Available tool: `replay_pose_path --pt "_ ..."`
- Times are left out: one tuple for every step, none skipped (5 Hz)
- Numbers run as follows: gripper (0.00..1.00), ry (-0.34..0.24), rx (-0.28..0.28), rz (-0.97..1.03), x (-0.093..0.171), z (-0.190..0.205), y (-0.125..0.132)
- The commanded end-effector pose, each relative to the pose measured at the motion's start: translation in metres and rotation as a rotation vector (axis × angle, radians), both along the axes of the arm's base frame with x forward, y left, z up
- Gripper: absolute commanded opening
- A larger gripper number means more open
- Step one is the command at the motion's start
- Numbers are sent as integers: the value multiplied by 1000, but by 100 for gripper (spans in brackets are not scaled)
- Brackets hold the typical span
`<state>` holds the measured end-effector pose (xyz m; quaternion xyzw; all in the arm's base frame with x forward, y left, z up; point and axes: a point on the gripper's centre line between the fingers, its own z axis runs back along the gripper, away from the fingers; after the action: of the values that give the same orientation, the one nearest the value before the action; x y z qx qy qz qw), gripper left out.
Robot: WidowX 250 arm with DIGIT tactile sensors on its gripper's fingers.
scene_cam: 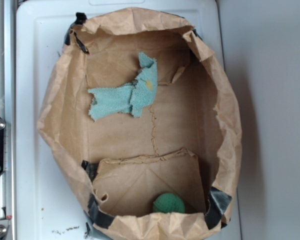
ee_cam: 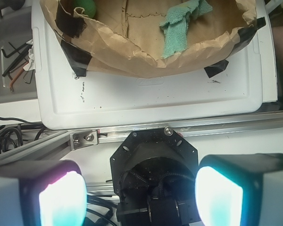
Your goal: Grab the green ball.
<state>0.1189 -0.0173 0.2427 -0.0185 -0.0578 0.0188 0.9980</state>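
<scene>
The paper bag is wide open on top, so straight down is free. The green ball sits tight in the near corner against the crumpled wall, with a folded flap beside it. The teal cloth lies well apart.

Gripper open, empty; green ball in paper bag corner, teal cloth apart.

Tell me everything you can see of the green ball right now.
The green ball is small, round, solid mid-green, with a matte, slightly fuzzy look. It sits on the floor of the brown paper bag, at one end, tucked against the crumpled wall, which hides its lower edge. In the wrist view only a sliver shows. The teal cloth lies well apart. The gripper isn't touching it.
</scene>
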Motion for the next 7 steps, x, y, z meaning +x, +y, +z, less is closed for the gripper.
replay_pose_path --pt "100 0 0 0 0 0 0" --pt "100 0 0 0 0 0 0" --pt "100 0 0 0 0 0 0" --pt "100 0 0 0 0 0 0" --pt "100 0 0 0 0 0 0" --pt "100 -3 -9 17 32 -2 -5" --pt "100 -15 7 4 55 -11 -2"
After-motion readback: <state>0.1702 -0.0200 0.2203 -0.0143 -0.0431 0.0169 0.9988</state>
